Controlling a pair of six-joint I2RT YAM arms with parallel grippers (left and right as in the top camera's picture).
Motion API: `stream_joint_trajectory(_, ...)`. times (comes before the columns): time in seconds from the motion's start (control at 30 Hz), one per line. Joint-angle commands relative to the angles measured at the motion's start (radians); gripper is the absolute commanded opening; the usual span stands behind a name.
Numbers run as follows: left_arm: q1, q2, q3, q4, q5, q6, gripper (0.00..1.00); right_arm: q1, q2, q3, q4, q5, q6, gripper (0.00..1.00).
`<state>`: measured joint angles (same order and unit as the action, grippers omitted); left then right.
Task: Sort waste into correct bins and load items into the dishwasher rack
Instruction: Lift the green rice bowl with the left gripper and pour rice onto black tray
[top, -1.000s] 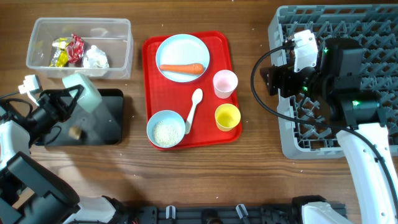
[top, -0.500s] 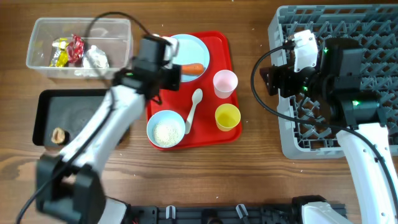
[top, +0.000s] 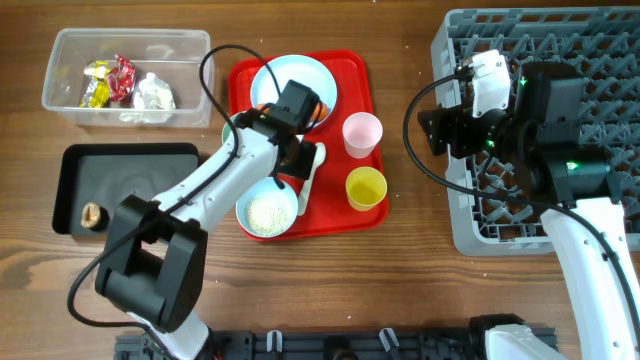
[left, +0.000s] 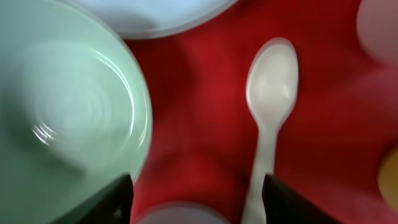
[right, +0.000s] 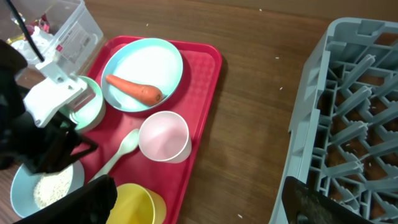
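Observation:
My left gripper (top: 293, 160) hovers open over the red tray (top: 345, 215), nothing between its fingers (left: 118, 200). Below it lie the white spoon (left: 271, 87), a pale green bowl (left: 62, 112) on the left and the rim of the blue rice bowl (top: 266, 207). A blue plate (top: 292, 80) carries a carrot (top: 292, 109). The pink cup (top: 362, 133) and yellow cup (top: 366, 187) stand on the tray's right side. My right gripper (top: 440, 130) hangs open and empty at the left edge of the grey dishwasher rack (top: 600, 60), above bare wood (right: 199, 186).
A clear bin (top: 190, 60) with wrappers stands at the back left. Below it the black bin (top: 130, 190) holds a small brown scrap (top: 90, 213). My left arm crosses the tray's left edge.
My left arm swung from the black bin across to the red tray and now hovers over the spoon. Its gripper went from shut to open. The right arm stayed still.

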<state>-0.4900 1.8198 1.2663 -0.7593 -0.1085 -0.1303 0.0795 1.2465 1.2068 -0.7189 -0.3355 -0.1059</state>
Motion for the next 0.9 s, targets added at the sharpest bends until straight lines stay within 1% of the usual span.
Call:
stream_joint_trajectory(0.0, -0.031, -0.088, 0.136, -0.176, 0.058, -0.046, 0.67, 0.000, 0.008, 0.015, -0.008, -0.001, 0.008, 0.88)
stream_joint_trajectory(0.07, -0.042, -0.091, 0.134, -0.255, 0.115, -0.046, 0.66, 0.000, 0.009, 0.015, -0.012, -0.001, 0.006, 0.88)
stream_joint_trajectory(0.1, -0.053, -0.076, 0.118, -0.301, 0.140, -0.046, 0.63, 0.000, 0.009, 0.015, -0.010, -0.001, 0.003, 0.88)
stream_joint_trajectory(0.23, -0.111, -0.054, 0.006, -0.281, 0.158, -0.047, 0.56, 0.000, 0.009, 0.015, -0.011, -0.001, 0.003, 0.88)
stream_joint_trajectory(0.3, -0.127, -0.053, -0.032, -0.269, 0.165, -0.062, 0.56, 0.000, 0.008, 0.015, -0.011, -0.001, 0.003, 0.88)
stream_joint_trajectory(0.33, -0.134, -0.052, -0.063, -0.251, 0.164, -0.086, 0.52, 0.000, 0.009, 0.015, -0.011, -0.001, 0.003, 0.88)
stream_joint_trajectory(0.37, -0.135, -0.052, -0.096, -0.227, 0.164, -0.107, 0.48, 0.000, 0.009, 0.015, -0.011, -0.001, 0.003, 0.88)
stream_joint_trajectory(0.4, -0.135, -0.052, -0.162, -0.179, 0.160, -0.118, 0.38, 0.000, 0.009, 0.015, -0.011, -0.001, 0.003, 0.88)
stream_joint_trajectory(0.47, -0.135, -0.052, -0.176, -0.164, 0.156, -0.140, 0.34, 0.000, 0.009, 0.015, -0.010, -0.001, 0.003, 0.88)
stream_joint_trajectory(0.5, -0.135, -0.052, -0.176, -0.154, 0.139, -0.169, 0.30, 0.000, 0.009, 0.015, -0.008, -0.001, 0.004, 0.88)
stream_joint_trajectory(0.57, -0.135, -0.052, -0.191, -0.125, 0.134, -0.174, 0.18, 0.000, 0.009, 0.015, -0.012, -0.001, 0.003, 0.88)
stream_joint_trajectory(0.6, -0.135, -0.052, -0.198, -0.118, 0.134, -0.174, 0.15, 0.000, 0.009, 0.015, -0.013, -0.001, 0.004, 0.87)
stream_joint_trajectory(0.63, -0.135, -0.052, -0.201, -0.115, 0.133, -0.174, 0.04, 0.000, 0.009, 0.015, -0.012, -0.001, 0.003, 0.87)
stream_joint_trajectory(0.73, -0.135, -0.055, -0.190, -0.121, 0.140, -0.174, 0.04, 0.000, 0.009, 0.015, -0.009, -0.001, 0.003, 0.87)
stream_joint_trajectory(0.8, -0.134, -0.070, -0.128, -0.173, 0.153, -0.177, 0.04, 0.000, 0.009, 0.015, -0.008, -0.001, 0.003, 0.87)
stream_joint_trajectory(0.87, -0.127, -0.109, -0.026, -0.249, 0.153, -0.192, 0.04, 0.000, 0.009, 0.015, -0.008, -0.001, 0.003, 0.88)
